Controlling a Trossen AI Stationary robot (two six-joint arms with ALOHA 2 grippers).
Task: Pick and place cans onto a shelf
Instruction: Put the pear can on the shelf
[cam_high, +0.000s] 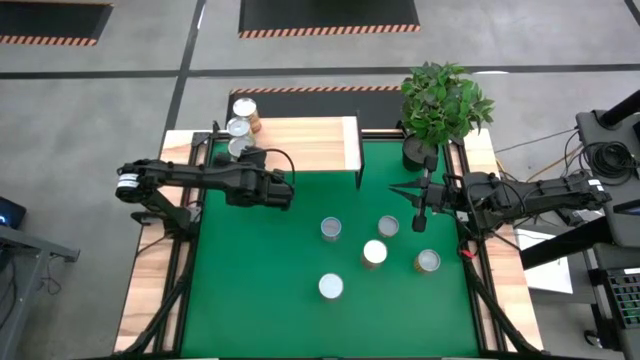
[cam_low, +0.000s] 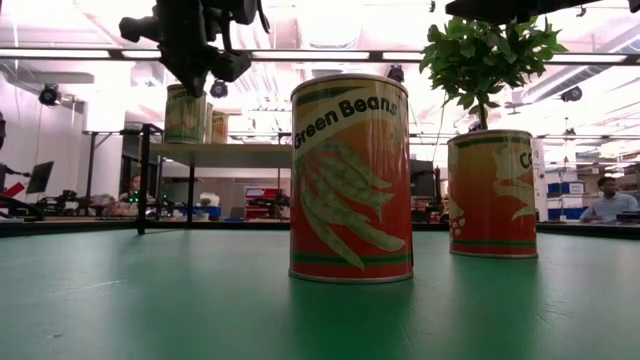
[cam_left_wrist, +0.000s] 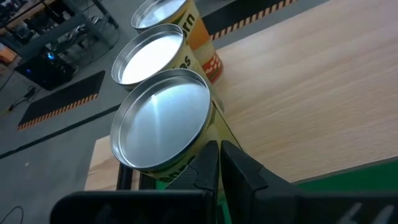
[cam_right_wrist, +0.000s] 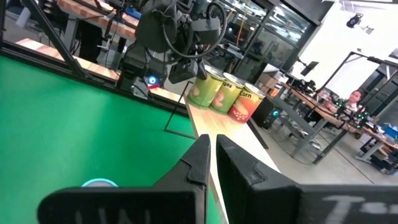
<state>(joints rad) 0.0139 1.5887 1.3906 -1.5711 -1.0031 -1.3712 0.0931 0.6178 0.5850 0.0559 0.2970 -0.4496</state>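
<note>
Three cans (cam_high: 239, 127) stand in a row on their bases at the left end of the pale-wood shelf (cam_high: 310, 145), and they show in the left wrist view as cans (cam_left_wrist: 163, 118) with silvery tops. Several more cans (cam_high: 374, 253) stand upright on the green mat; the low view shows one can (cam_low: 350, 180) close up. My left gripper (cam_left_wrist: 217, 152) is shut, just on the near side of the nearest shelf can (cam_right_wrist: 202, 88). My right gripper (cam_high: 420, 212) hangs shut over the mat's right side and holds nothing. My left gripper's shut fingertips (cam_left_wrist: 208, 155) stand right at the side wall of the nearest shelf can (cam_left_wrist: 186, 163), below its rim. They slant down at it from the near side. I cannot tell whether they touch it. The can stands upright on the shelf.
A potted green plant (cam_high: 443, 105) stands at the far right corner, close to my right arm. The right half of the shelf board (cam_left_wrist: 323, 93) is bare wood. The mat's near left part (cam_high: 250, 290) holds nothing. People sit at desks in the room beyond the table.
</note>
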